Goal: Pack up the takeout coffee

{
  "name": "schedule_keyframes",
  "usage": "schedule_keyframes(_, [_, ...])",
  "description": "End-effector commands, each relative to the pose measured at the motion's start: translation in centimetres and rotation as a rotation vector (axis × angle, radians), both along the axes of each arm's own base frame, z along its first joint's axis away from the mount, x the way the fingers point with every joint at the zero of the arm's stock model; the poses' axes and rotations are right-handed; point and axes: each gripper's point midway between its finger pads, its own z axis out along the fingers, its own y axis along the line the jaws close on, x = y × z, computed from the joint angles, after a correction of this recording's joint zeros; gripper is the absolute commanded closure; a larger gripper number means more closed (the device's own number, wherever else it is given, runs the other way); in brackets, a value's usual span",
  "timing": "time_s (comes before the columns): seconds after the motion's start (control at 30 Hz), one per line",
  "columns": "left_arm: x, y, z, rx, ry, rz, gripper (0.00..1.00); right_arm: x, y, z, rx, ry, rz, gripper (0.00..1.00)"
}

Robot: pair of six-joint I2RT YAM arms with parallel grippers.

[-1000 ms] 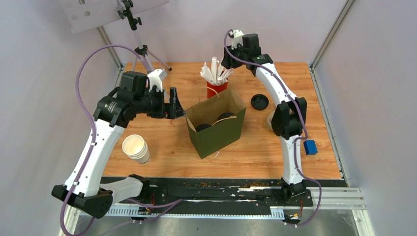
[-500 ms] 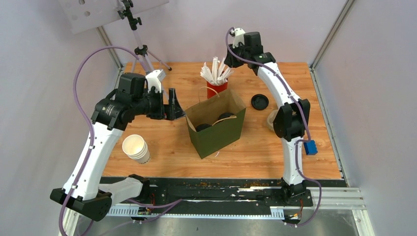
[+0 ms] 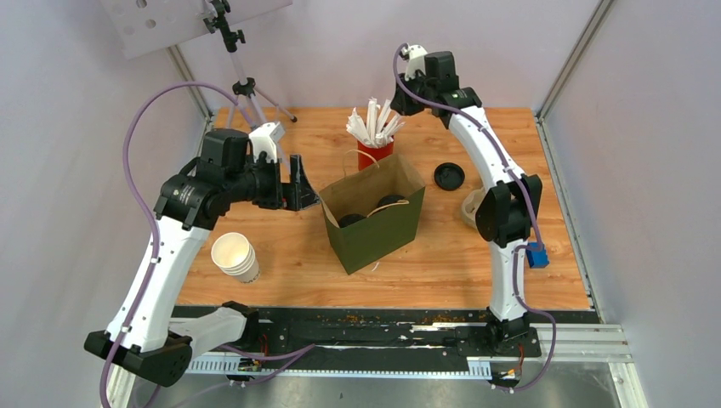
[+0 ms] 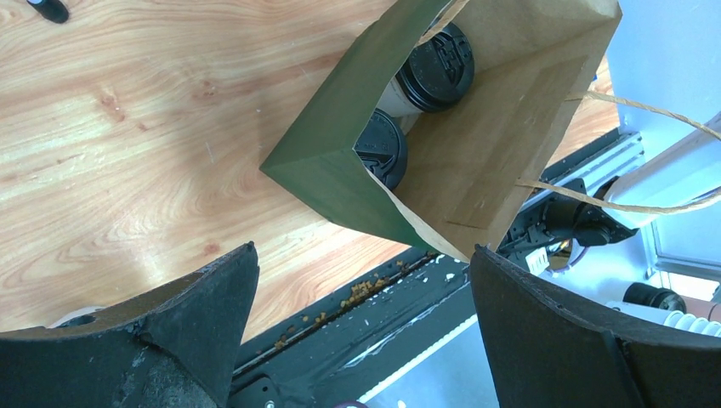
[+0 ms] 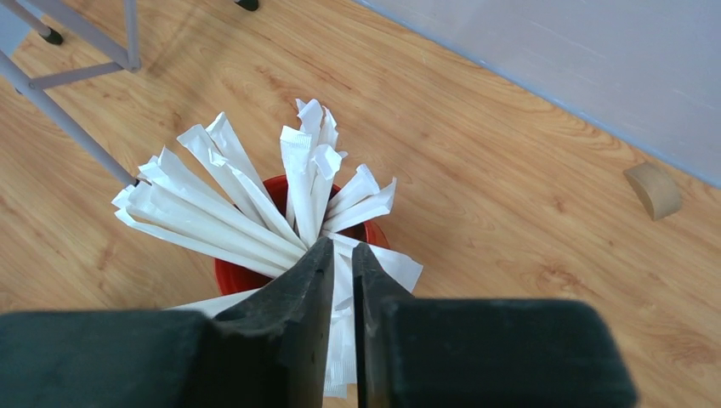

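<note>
Table [image 3: 442, 263]: green bag [image 3: 374, 238] central, left claw [image 3: 302, 191] alongside.

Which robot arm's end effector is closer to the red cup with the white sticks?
Right. The right end effector is over the red cup, its tips at the white sticks. The left end effector is farther off, beside the green bag.

Two black-lidded takeout coffees [image 4: 435, 58] inside open green bag [image 4: 319, 153].
</note>
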Motion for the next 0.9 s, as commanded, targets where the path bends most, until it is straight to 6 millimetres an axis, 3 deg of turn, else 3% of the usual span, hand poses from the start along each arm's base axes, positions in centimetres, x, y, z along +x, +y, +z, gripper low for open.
schedule_keyframes(0.0, [-0.3,0.0,0.9,-0.025,-0.037,-0.003,0.00,-1.2,-0.7,4.9,0.027,-0.062,-0.055,0.79])
schedule_keyframes(0.2, [-0.4,0.0,1.0,-0.025,-0.037,-0.008,0.00,-1.5,-0.8,3.5,0.031,0.004,-0.080,0.68])
schedule_keyframes(0.87, [-0.7,0.3,1.0,-0.020,-0.040,-0.004,0.00,-0.8,-0.3,1.4,0.007,0.037,-0.097,0.69])
